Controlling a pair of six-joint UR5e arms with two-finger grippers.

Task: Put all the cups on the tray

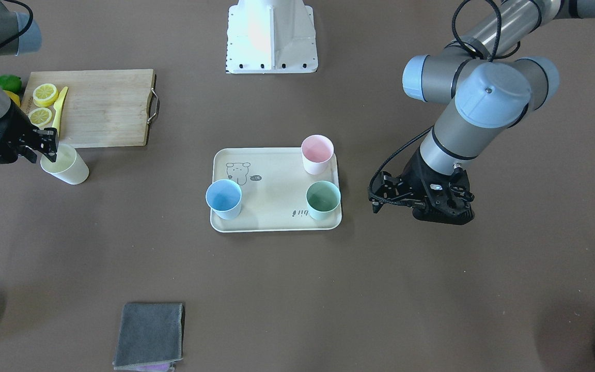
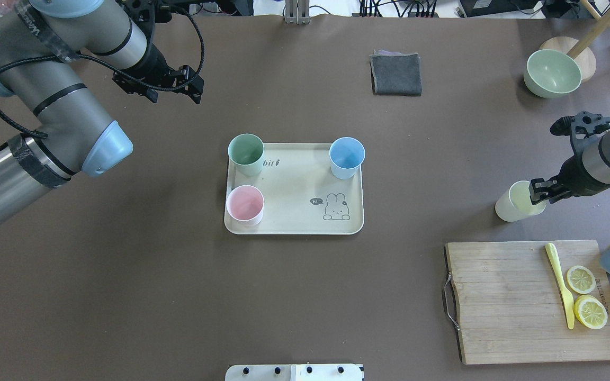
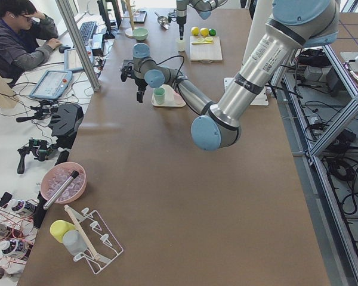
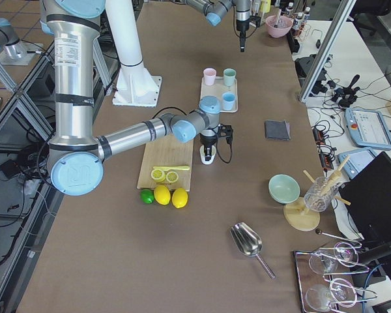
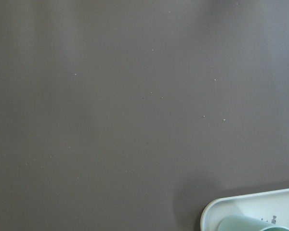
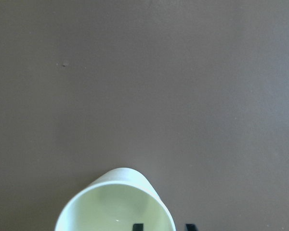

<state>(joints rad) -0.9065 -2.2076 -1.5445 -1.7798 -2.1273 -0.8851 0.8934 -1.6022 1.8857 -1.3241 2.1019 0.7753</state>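
Overhead and front views of the work surface (image 2: 125, 296). The cream tray (image 2: 294, 180) lies at the centre, with a cartoon animal drawing (image 2: 335, 207) at its near corner on the robot's right. Three cups stand upright on the tray, apart from one another: the mint green cup (image 2: 245, 153) at the far corner on the robot's left, the pink cup (image 2: 244, 205) at the near corner on the same side, and the light blue cup (image 2: 347, 157) at the far corner on the robot's right.

The pale yellow cup (image 2: 514, 203) is off the tray, well apart from it on the robot's right, on the surface near the far edge of the wooden cutting board (image 2: 511, 307). The right hand (image 2: 538, 193) is at this cup's rim. In the right wrist view its fingers (image 6: 137, 227) are spread apart, one inside the cup and one outside, the wall between them and clear of both.

The left hand (image 2: 175, 95) hangs above bare surface beyond the tray's far left corner, fingers apart, holding nothing.

The board carries two lemon slices (image 2: 580, 279) and a yellow knife (image 2: 562, 286). A folded grey cloth (image 2: 396, 74) and a green bowl (image 2: 553, 73) lie toward the far edge
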